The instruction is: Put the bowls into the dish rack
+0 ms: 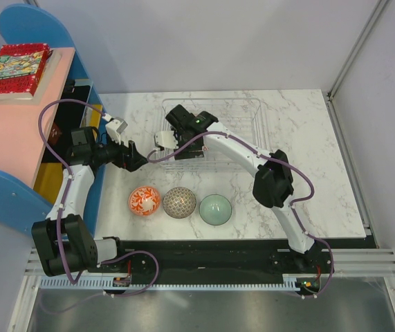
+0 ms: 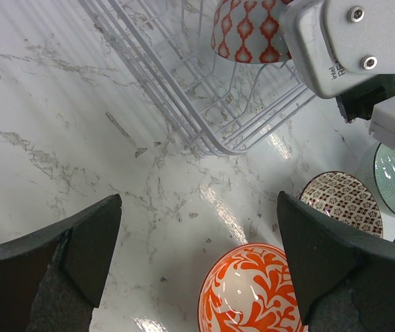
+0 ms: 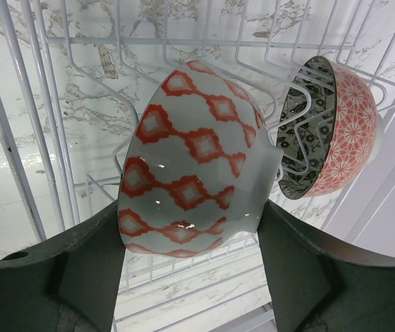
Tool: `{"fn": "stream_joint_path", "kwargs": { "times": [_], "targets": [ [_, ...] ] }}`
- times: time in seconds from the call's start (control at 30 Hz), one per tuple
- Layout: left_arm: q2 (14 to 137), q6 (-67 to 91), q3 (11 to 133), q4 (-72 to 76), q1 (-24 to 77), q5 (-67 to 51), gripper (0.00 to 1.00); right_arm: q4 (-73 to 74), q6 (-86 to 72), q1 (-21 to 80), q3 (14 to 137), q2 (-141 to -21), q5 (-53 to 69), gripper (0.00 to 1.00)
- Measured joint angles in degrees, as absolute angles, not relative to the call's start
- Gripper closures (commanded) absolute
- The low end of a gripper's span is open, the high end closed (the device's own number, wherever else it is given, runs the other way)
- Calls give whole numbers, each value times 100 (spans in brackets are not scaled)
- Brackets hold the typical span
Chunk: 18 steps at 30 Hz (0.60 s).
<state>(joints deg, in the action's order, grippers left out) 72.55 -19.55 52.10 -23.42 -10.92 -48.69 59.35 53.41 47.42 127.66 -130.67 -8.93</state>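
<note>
1. Top view: the orange bowl, lattice bowl and mint bowl sit in a row on the worktop, near the rack.
2. Left wrist: the left end effector is spread and empty above the orange bowl. A grey housing reads "Intel R…".
3. Right wrist: the right end effector pinches a diamond bowl over the rack, beside a coral bowl on edge in it.

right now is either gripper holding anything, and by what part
Right gripper holds the red-diamond bowl across its outer wall, one finger each side; left gripper holds nothing.
</note>
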Motion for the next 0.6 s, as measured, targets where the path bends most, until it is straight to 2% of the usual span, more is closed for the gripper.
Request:
{"fn": "stream_joint_path", "kwargs": {
  "times": [0.4,0.47,0.6],
  "targets": [
    [7218,-1955,5210,-2342,-1129,-4923,0,5977,5118,4674,12849,-13229,-714,28],
    [7210,-1955,5210,-2340,-1131,-4945,0,5994,5068,4648,12877,-13229,-631,25],
    [7199,-1955,5210,-2342,-1135,-4967,0,6001,4943,4611,12908,-13229,-532,13]
  ]
}}
